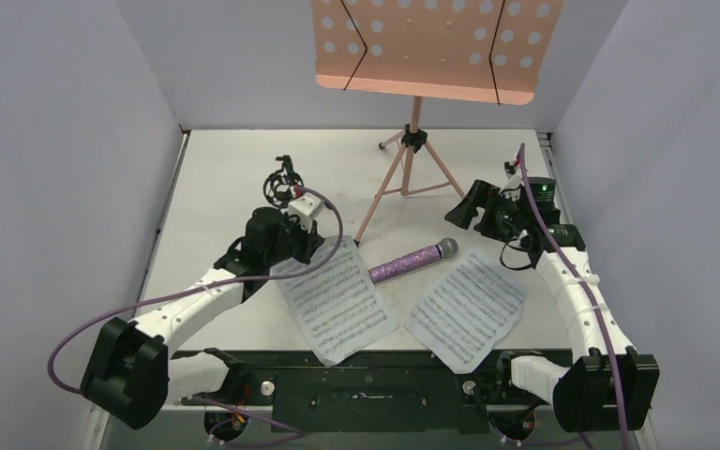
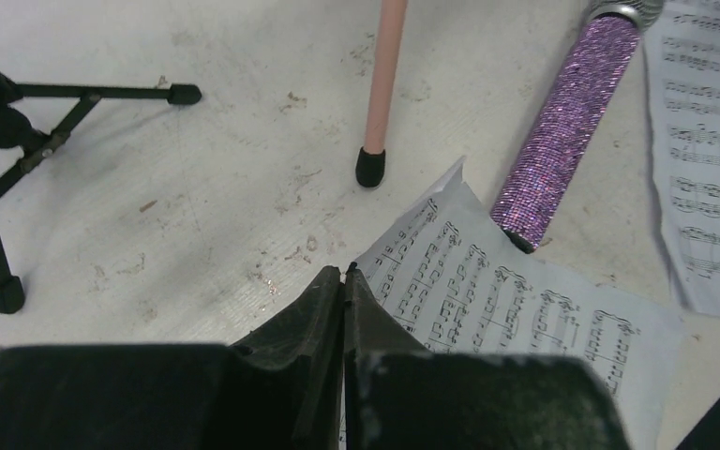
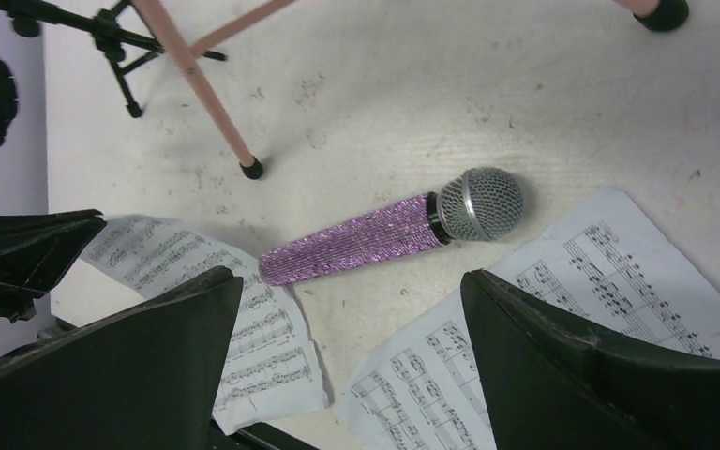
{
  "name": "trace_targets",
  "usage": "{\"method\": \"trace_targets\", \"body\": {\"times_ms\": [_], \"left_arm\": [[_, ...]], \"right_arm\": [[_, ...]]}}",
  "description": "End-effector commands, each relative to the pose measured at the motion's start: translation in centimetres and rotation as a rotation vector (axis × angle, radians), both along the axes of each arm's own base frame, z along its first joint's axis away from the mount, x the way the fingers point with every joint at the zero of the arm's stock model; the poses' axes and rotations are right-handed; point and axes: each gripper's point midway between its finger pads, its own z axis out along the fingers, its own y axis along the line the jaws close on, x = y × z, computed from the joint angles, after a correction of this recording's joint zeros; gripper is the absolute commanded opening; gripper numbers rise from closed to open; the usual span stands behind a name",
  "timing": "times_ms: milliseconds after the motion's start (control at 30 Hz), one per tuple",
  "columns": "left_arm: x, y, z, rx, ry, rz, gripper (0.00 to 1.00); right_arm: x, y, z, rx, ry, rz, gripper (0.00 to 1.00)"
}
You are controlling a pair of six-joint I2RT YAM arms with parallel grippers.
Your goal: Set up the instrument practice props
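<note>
Sheet-music page [image 1: 337,300] lies on the worktop [image 1: 234,178], its far edge pinched in the closed left gripper [image 2: 347,274] — seemingly to lift it toward the pink music stand [image 1: 427,42] — while the right gripper [image 3: 352,281] waits wide near the glitter microphone [image 3: 366,239]

A white table [image 1: 234,178] fills the middle of the top view; the wrist views show its surface scuffed and flecked with small brown marks. Pale grey walls close it in: the 9 o'clock wall [image 1: 47,141], the 12 o'clock wall [image 1: 244,56], the 3 o'clock wall [image 1: 675,112]. At 6 o'clock a black plate [image 1: 375,398] runs along the table's near edge, with two silver knobs [image 1: 266,387] on it.
</note>
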Motion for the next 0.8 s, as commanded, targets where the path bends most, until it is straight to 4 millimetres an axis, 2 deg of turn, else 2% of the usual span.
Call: {"method": "trace_targets", "body": {"times_ms": [0, 267, 400, 567, 633, 767], "left_arm": [[-1.3, -1.8, 6.1, -0.054, -0.163, -0.172, 0.0], [-3.5, -2.8, 14.3, -0.138, -0.343, -0.301, 0.0], [-4.2, -3.1, 17.5, -0.165, -0.397, -0.342, 0.0], [-5.3, -3.9, 20.0, -0.21, -0.416, -0.405, 0.0], [-5.5, -4.3, 21.6, -0.252, -0.457, -0.427, 0.0], [-6.1, -5.0, 23.0, -0.308, -0.476, -0.469, 0.0]], "right_arm": [[0.8, 1.7, 5.5, 0.025, -0.277, 0.087, 0.9], [-1.8, 5.7, 9.7, 0.038, -0.613, 0.312, 0.9], [-3.4, 7.6, 11.1, 0.024, -0.733, 0.435, 0.9], [-4.8, 9.4, 12.0, 0.038, -0.812, 0.581, 0.9], [-5.0, 10.2, 12.1, 0.024, -0.832, 0.625, 0.9], [-5.2, 11.5, 11.6, -0.018, -0.84, 0.698, 0.9]]}}
